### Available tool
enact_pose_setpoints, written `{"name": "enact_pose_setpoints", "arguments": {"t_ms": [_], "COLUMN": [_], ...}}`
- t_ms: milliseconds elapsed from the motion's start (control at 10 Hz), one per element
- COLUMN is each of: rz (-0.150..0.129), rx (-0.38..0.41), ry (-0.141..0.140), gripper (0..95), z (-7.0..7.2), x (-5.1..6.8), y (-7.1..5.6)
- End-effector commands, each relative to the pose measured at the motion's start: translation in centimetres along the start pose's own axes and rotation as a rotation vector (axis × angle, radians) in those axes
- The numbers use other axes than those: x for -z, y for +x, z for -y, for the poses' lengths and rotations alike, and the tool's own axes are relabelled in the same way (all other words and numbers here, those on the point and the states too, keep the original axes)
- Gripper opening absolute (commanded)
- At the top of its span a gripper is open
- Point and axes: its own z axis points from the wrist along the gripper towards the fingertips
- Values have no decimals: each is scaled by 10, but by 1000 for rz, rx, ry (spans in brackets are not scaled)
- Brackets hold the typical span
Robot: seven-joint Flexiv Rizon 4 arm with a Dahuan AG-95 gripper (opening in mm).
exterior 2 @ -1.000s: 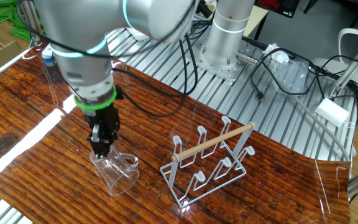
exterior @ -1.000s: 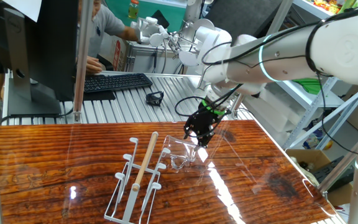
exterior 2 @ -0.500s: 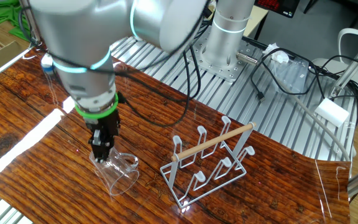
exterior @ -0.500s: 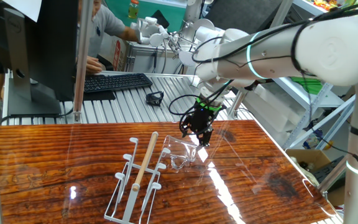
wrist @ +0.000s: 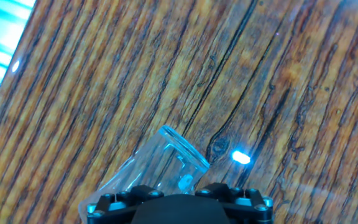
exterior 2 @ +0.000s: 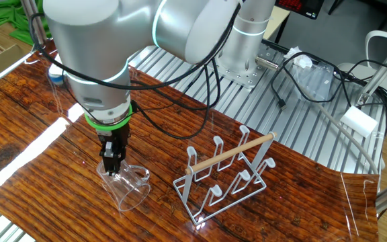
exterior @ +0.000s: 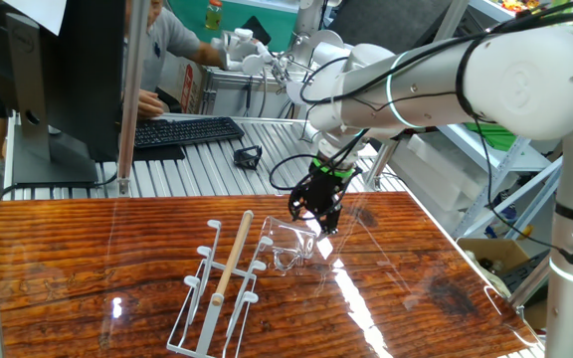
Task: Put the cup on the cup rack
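Note:
The clear glass cup (exterior: 288, 249) lies on its side on the wooden table, just right of the cup rack. In the other fixed view the cup (exterior 2: 130, 185) sits left of the rack. My gripper (exterior: 318, 223) points down onto the cup's end, its narrow fingers closed on the glass; it shows the same way in the other fixed view (exterior 2: 111, 168). In the hand view the cup (wrist: 161, 163) sticks out from under the dark gripper body, rim towards the table. The white wire cup rack (exterior: 219, 288) with its wooden bar (exterior 2: 228, 156) stands empty.
A slatted metal bench (exterior: 207, 164) runs behind the wooden table, with a keyboard (exterior: 182, 130), a small black object (exterior: 248, 156), a monitor and a seated person. The robot base (exterior 2: 245, 40), cables and a white box (exterior 2: 358, 121) stand beyond the rack.
The arm's upper links have swung a little, while the gripper stays at the cup's end. The cup and rack have not moved.

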Motion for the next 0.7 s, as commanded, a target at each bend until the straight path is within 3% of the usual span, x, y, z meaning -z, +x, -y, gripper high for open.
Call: {"name": "enact_pose_setpoints", "arguments": {"t_ms": [100, 200, 400, 500, 600, 700], "rz": [12, 39, 26, 18, -31, -55], "rx": [32, 32, 74, 134, 181, 204], "ry": [2, 5, 0, 0, -6, -6], "gripper": [760, 760, 760, 760, 760, 760], "z": [-2, -2, -2, -2, -2, -2], "x": [-1, -1, -1, -1, -1, -1], "y": [-1, -1, -1, -1, -1, -1]}}
